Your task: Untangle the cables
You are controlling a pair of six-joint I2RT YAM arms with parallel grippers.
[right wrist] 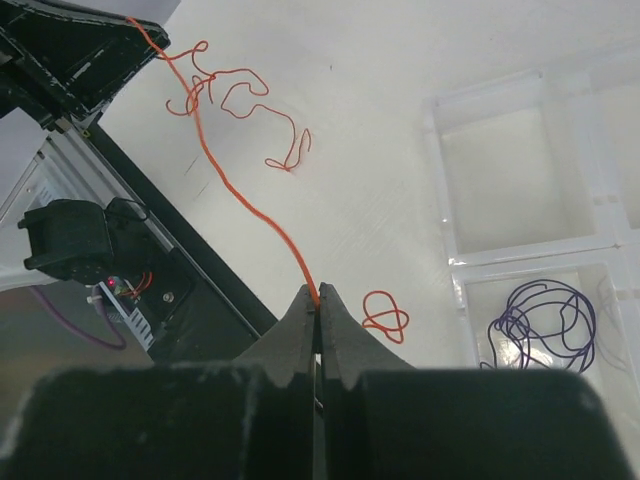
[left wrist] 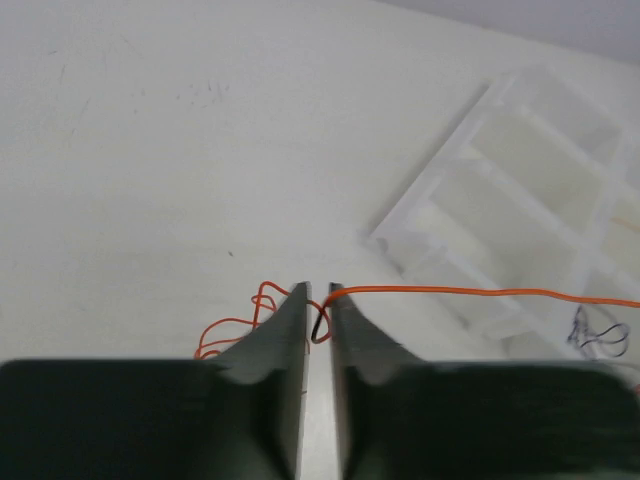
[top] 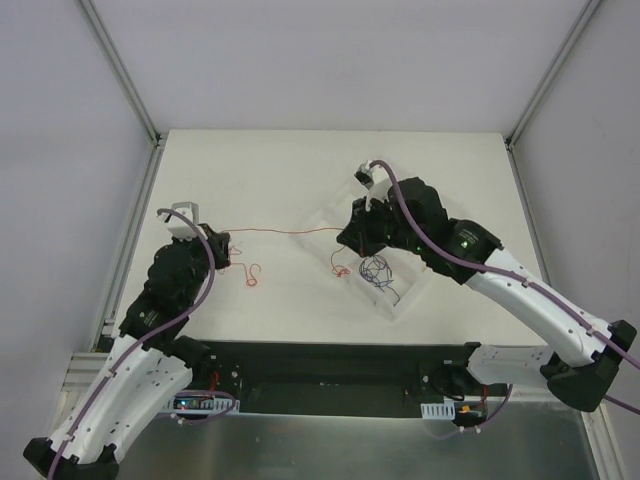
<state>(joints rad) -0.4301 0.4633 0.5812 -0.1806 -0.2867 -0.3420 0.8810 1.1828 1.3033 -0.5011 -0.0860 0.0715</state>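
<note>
Now | orange cable point(top: 285, 231) taut, running left-right | left fingers point(left wrist: 297, 314) slightly open around it, right fingers point(right wrist: 318, 312) pinch it

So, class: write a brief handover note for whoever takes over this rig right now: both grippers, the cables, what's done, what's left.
Left gripper: slightly open around the red cable.
Right gripper: shut on the same cable, which runs taut between them.
Purple cable: bunched in a tray compartment.
Done: red cable stretched straight.
Left: red curls by the left fingers and a small red loop beside the tray.
</note>
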